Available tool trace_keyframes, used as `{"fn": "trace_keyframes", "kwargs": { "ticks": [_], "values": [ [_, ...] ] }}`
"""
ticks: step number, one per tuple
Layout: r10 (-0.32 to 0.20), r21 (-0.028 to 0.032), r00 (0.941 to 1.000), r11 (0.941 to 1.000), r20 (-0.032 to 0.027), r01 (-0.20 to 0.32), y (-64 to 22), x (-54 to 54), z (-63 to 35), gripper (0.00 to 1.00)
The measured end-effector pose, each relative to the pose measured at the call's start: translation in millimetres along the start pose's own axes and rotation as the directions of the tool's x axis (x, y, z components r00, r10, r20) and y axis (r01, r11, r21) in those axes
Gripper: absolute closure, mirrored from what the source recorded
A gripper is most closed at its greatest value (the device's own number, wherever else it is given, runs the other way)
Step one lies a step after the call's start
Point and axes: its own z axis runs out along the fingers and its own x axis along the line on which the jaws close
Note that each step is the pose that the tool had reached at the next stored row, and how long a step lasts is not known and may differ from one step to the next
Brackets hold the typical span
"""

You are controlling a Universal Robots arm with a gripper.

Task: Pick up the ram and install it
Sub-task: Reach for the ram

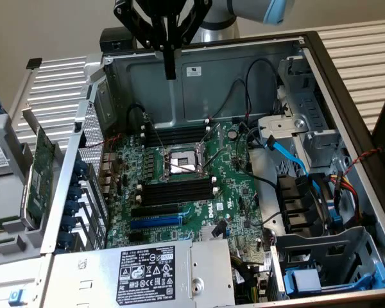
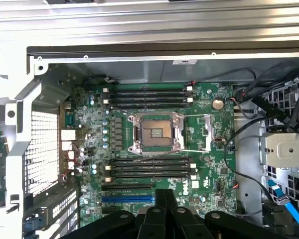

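No ram stick shows in either view. My gripper (image 1: 170,74) hangs high over the back wall of the open computer case (image 1: 147,77), its dark fingers pressed together with nothing between them. In the wrist view the gripper (image 2: 165,191) shows the same shut fingers above the motherboard (image 2: 209,149). Two banks of black memory slots with white end clips flank the CPU socket (image 1: 181,163): the upper bank (image 1: 176,136) (image 2: 147,94) and the lower bank (image 1: 176,191) (image 2: 152,168). Every slot looks empty.
A green expansion card with a metal bracket (image 1: 42,173) leans outside the case at the exterior view's left. The power supply (image 1: 147,273) fills the case's near side. Cables and a blue SATA lead (image 1: 285,154) run by the drive cage (image 1: 308,128) on the right.
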Motion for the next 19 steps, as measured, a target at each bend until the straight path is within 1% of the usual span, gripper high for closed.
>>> {"fn": "trace_keyframes", "kwargs": {
  "ticks": [2,4,19],
  "values": [
    [0.0,-0.0001,1.0,1.0,0.0,0.0,-0.4,5.3,-0.1,0.89],
    [0.0,-0.0001,1.0,1.0,0.0,0.0,-0.9,13.1,-0.2,0.89],
    [0.0,-0.0001,1.0,1.0,-0.0003,0.0,-4.7,79.0,-1.7,0.89]
  ]
}}
